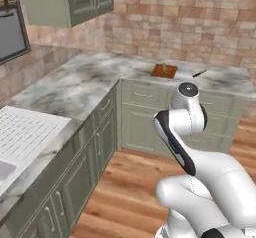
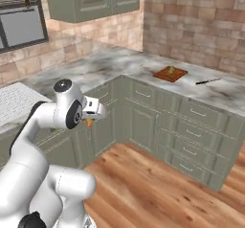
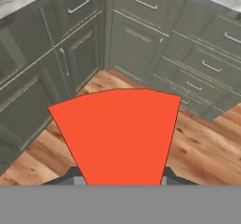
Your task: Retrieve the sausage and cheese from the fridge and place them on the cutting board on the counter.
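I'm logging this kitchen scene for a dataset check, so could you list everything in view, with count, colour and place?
Cheese: one, red face, held between the gripper's fingers.
Cutting board: one, reddish-brown, on the counter by the brick wall, with a small item on it too small to name.
Knife: one, dark, on the counter beside the board.
Counter: one, grey-white marbled, L-shaped.
Cabinets: grey-green, below the counter and on the wall.
Floor: wood, orange-brown.
Brick wall: behind the counter.
Gripper: one, shut on the cheese, low in front of the cabinets.
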